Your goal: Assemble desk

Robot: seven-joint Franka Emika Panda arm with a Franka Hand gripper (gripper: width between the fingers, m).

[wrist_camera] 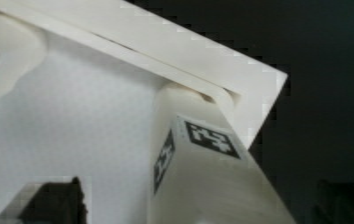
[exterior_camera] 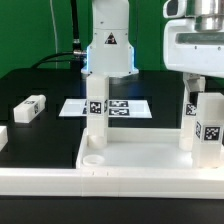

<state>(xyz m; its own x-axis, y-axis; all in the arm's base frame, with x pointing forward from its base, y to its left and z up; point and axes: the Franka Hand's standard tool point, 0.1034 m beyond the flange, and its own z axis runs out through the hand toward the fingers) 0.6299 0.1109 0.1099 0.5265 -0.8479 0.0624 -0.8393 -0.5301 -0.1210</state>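
The gripper (wrist_camera: 200,205) stands wide open astride a leg (wrist_camera: 209,150). Its dark fingers (wrist_camera: 49,200) are clear on both sides and it holds nothing. That leg is upright directly beneath it, seated in a corner of the top (wrist_camera: 85,110). The step looks like turning around the leg to grip it again. I would stay down and turn about the leg's axis with no sideways drift, so neither finger nudges it before I close.

The top, a rimmed tray, holds three upright legs. Two are close under the gripper, and I cannot tell which of them it straddles. A far leg (exterior_camera: 97,118) stands well across from it, beside an empty socket (exterior_camera: 92,156). A loose leg (exterior_camera: 30,108) lies on the table (exterior_camera: 40,85), farthest from the gripper.
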